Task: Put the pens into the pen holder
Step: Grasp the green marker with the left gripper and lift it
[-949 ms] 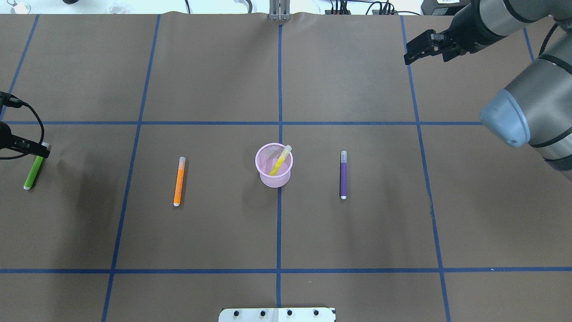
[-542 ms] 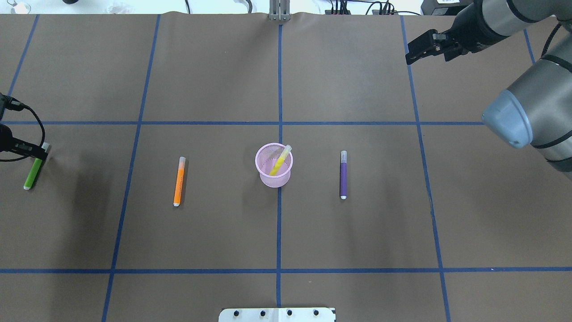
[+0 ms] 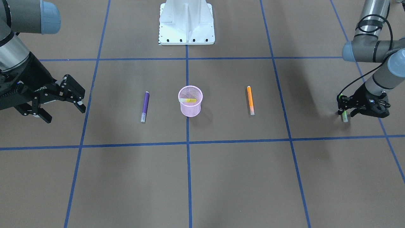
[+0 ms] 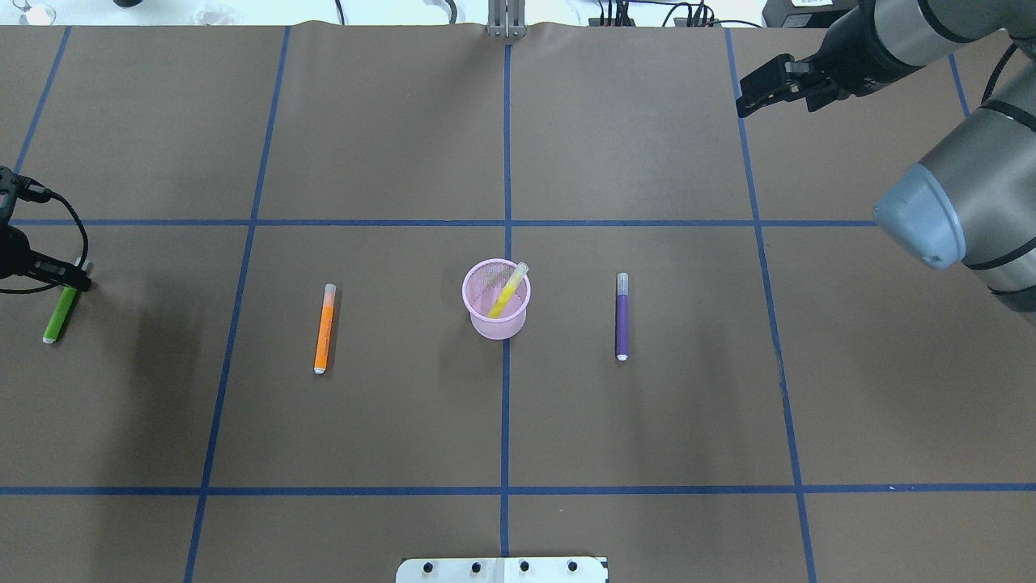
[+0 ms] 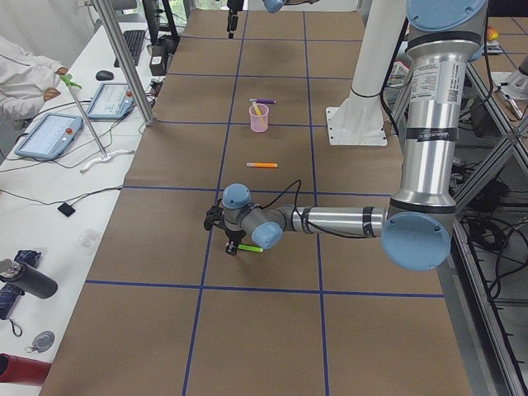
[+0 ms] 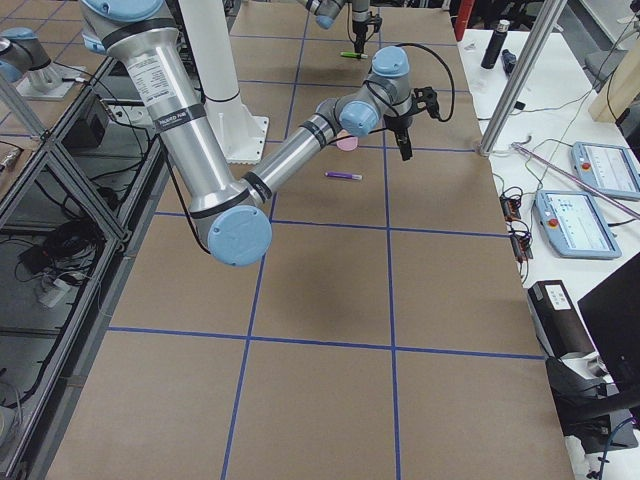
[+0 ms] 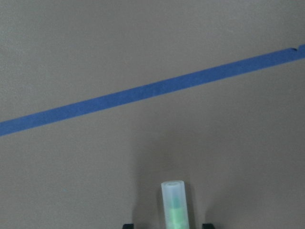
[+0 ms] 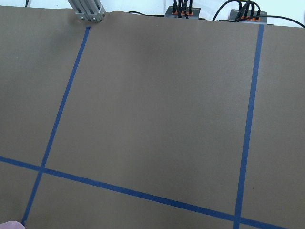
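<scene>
Left tool (image 3: 343, 110) straddles the green pen (image 4: 55, 317) at its cap end on the worktop (image 4: 388, 146), fingers apart, unclenched. Right tool (image 3: 65, 115) hangs released, well apart from the purple pen (image 4: 622, 317). Yellow pen (image 4: 508, 290) leans in the holder (image 4: 495, 325), between both tools.

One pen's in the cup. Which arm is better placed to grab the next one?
Left. The left gripper is down at the green pen, open and straddling its cap end. The right gripper hangs open, well away from the purple pen.
</scene>
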Robot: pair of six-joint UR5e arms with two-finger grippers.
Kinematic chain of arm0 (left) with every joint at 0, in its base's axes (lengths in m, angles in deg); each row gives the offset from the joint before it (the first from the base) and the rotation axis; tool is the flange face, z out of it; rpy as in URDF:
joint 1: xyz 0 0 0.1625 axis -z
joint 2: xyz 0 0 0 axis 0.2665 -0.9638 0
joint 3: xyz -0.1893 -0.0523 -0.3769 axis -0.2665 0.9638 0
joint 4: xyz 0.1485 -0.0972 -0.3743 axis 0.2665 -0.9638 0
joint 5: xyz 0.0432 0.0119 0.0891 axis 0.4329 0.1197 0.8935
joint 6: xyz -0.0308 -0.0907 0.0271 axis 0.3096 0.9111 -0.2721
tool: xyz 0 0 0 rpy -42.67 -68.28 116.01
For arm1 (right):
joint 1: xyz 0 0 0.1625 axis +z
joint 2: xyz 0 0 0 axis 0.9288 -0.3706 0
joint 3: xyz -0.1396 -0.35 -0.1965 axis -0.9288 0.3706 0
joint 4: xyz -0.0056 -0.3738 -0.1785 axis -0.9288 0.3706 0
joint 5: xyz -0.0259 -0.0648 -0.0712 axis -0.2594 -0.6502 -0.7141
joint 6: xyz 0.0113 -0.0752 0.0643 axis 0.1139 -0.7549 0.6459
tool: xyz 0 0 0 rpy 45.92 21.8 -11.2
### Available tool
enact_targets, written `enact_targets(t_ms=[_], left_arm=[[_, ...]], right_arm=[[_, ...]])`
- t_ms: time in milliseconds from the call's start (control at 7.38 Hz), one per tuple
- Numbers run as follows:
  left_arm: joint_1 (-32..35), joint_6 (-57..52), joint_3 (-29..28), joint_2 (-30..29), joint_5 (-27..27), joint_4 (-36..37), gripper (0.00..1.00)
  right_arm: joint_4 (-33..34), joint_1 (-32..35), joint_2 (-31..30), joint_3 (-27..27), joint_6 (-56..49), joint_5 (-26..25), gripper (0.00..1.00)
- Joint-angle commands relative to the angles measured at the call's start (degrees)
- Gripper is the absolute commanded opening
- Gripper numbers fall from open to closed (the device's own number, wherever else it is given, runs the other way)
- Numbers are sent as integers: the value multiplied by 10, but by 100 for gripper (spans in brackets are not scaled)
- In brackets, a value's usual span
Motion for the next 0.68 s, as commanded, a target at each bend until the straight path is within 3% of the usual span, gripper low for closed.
enact_targets(t_ms=[0, 271, 407, 542], left_arm=[[-4, 0, -5, -6, 0, 0, 45], [-4, -2, -4, -6, 0, -1, 9], [-4, -3, -2, -5, 0, -2, 0], [-3, -8, 1, -3, -2, -2, 0]], right_arm=[[0, -1, -1, 0, 0, -1, 99], [0, -1, 0, -1, 0, -1, 99], [-1, -1, 0, -1, 1, -1, 99], [-1, -1, 0, -1, 0, 0, 99]])
